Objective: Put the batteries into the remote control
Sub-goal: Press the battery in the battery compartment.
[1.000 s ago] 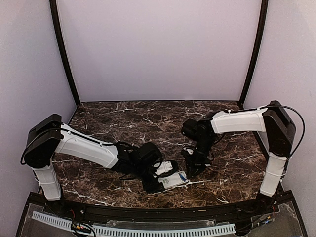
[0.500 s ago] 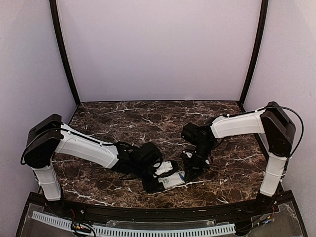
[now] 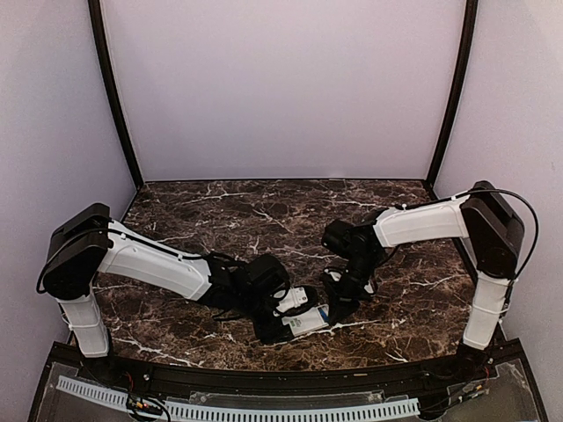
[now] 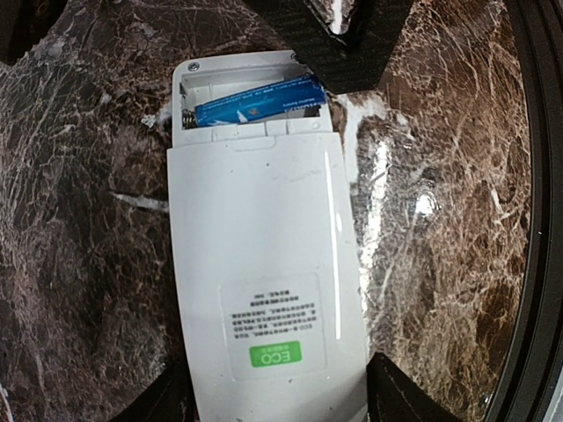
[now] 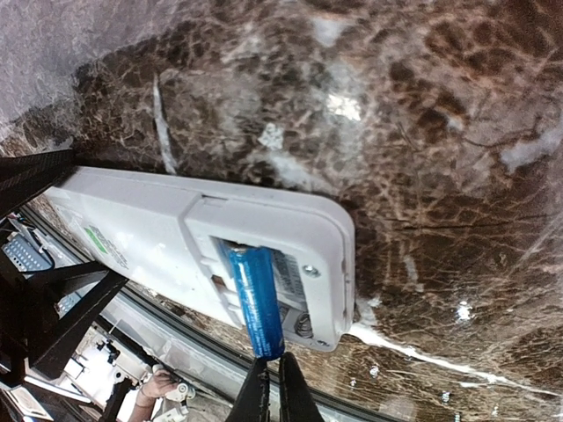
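Observation:
The white remote control (image 4: 264, 264) lies back-side up near the table's front, its battery bay open at the far end. My left gripper (image 4: 277, 400) is shut on the remote's lower end, one finger against each long side. One blue battery (image 5: 255, 299) lies slanted in the bay, with one end sticking out past the remote's side edge. My right gripper (image 5: 270, 387) is shut, its tips touching that protruding end. From above, the right gripper (image 3: 337, 308) sits just right of the remote control (image 3: 305, 323). A bare spring (image 5: 303, 325) shows beside the battery.
The dark marble table (image 3: 264, 211) ends in a black raised rim (image 4: 537, 220) close to the remote's right side. A white slotted cable track (image 3: 237, 409) runs below the front edge. Plain walls close in the back and sides.
My right gripper has moved down and left to the remote's open end and closed its jaws. The left arm and the remote have not moved.

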Controlling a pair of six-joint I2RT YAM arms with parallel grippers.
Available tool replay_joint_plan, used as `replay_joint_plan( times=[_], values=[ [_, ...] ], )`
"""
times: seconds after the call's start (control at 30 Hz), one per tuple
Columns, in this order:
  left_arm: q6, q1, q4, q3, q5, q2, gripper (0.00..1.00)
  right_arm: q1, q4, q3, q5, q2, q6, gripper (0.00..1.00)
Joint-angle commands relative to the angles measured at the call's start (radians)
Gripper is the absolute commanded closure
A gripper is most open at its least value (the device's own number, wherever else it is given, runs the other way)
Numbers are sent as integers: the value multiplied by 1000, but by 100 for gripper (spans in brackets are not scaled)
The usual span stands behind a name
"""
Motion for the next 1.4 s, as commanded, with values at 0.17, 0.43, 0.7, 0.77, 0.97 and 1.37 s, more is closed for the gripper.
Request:
replay_joint_plan(
  times=[0.17, 0.43, 0.7, 0.77, 0.97, 1.37],
  values=[
    [11, -2, -69, -40, -9, 12, 34, 8, 19, 52, 8, 48, -6, 96],
    [17, -2, -73, -38, -9, 13, 34, 8, 24, 68, 34, 82, -9, 100],
    [20, -2, -73, -39, -10, 13, 34, 8, 10, 69, 96, 107, -9, 100],
    [20, -2, -72, -40, -13, 13, 34, 8, -9, 69, 102, 98, -15, 100],
    [20, -2, -73, -49, -20, 14, 33, 8, -70, 59, 90, 19, -24, 97],
    [23, -2, -80, -43, -23, 16, 33, 8, -78, 125, 100, -20, -50, 84]
  ],
)
